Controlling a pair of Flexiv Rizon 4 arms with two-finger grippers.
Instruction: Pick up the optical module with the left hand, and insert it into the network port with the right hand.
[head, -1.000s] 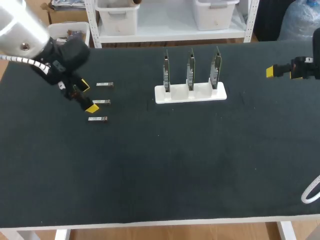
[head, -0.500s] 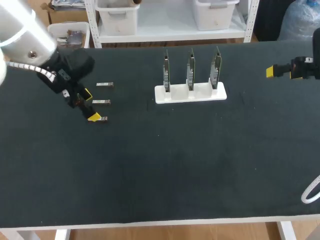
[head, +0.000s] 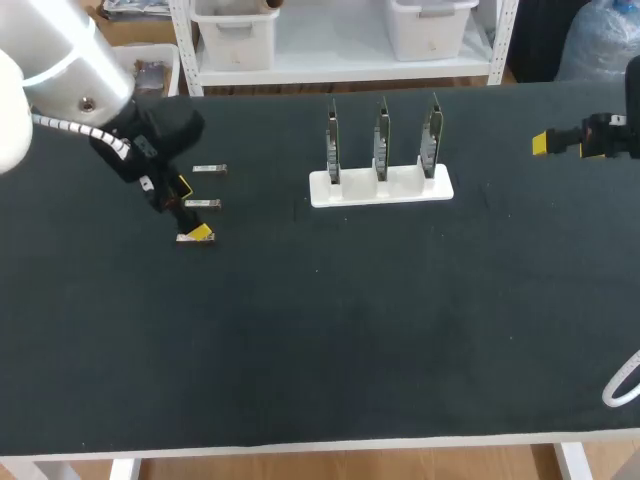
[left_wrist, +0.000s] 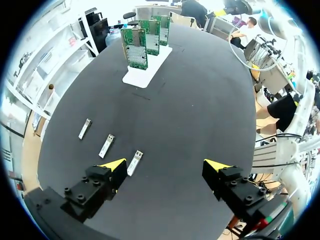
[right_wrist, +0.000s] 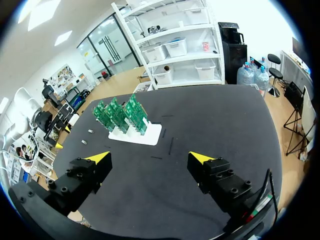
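Three small silver optical modules lie in a row at the table's left: the far one (head: 209, 169), the middle one (head: 203, 204) and the near one (head: 195, 238). My left gripper (head: 192, 210) hangs open over the middle and near modules, holding nothing. In the left wrist view the near module (left_wrist: 134, 163) lies just beside one yellow tip of the left gripper (left_wrist: 167, 165), inside the gap, with the middle one (left_wrist: 106, 145) further out. My right gripper (head: 545, 143) stays open at the far right, empty. Green network cards (head: 381, 135) stand upright on a white stand (head: 380, 187).
The right wrist view shows the right gripper (right_wrist: 150, 157) well short of the white stand (right_wrist: 142, 135) and its cards (right_wrist: 120, 112). A white cable loop (head: 622, 385) lies at the table's near right edge. The dark table top (head: 330, 330) is bare between the modules and the stand.
My left arm has swung further in from the left, and its gripper has slid toward the near module, one tip now touching or covering its end. The right arm has not moved.
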